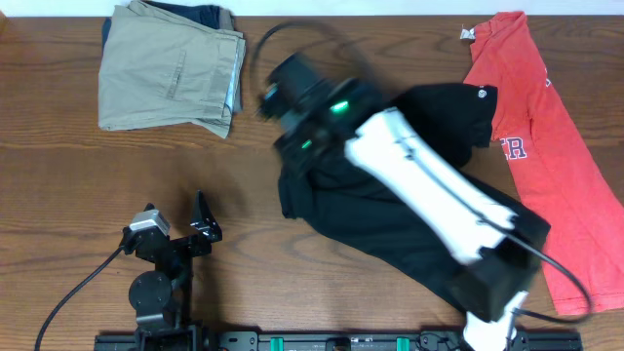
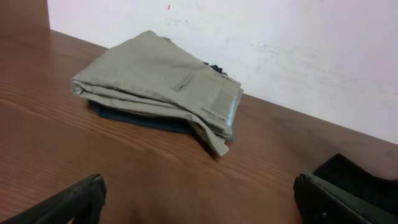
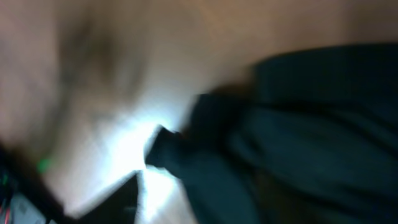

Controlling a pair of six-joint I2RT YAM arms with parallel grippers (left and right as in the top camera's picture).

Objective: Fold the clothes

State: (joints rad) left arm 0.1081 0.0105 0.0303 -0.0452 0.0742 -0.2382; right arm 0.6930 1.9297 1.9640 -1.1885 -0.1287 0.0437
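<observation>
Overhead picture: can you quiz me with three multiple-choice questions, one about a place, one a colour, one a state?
1. The black garment lies: A between the khaki trousers and the shirt; B on the trousers; C on the floor.
2. The shirt is: A blue; B red; C green.
3. The left hand is: A shut on the trousers; B shut on the shirt; C open, empty.
Answers: A, it sits between them; B, plainly red; C, its fingers stand wide apart, nothing between.
</observation>
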